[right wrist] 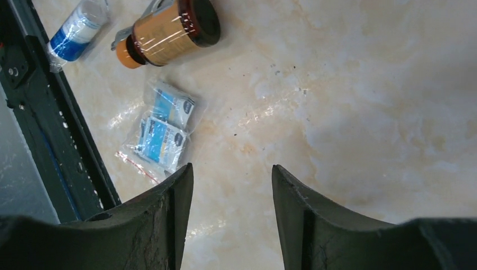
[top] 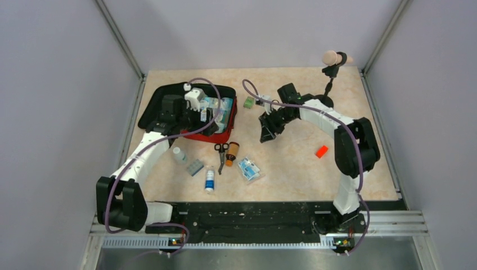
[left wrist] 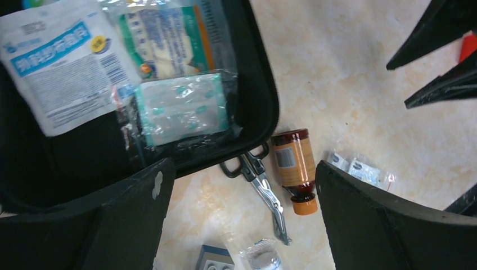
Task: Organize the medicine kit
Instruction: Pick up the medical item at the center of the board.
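Observation:
The red medicine kit [top: 224, 135] lies open at the back left, its black lining [left wrist: 56, 163] holding a white gauze packet [left wrist: 62, 62], a green-and-yellow packet [left wrist: 169, 39] and a clear bag of plasters [left wrist: 183, 107]. My left gripper [top: 206, 125] hovers over the kit's near right edge, open and empty [left wrist: 243, 169]. My right gripper [top: 265, 134] hangs over bare table right of the kit, open and empty [right wrist: 232, 169]. Its fingers [left wrist: 439, 56] show at the top right of the left wrist view.
In front of the kit lie scissors [top: 221, 154], an amber bottle [top: 232, 152], a bag of blue packets [top: 249, 169], a white-blue roll [top: 210, 180], a blister pack [top: 194, 167] and a small white bottle [top: 179, 154]. A green box [top: 248, 102] and an orange-red block [top: 321, 151] lie further right.

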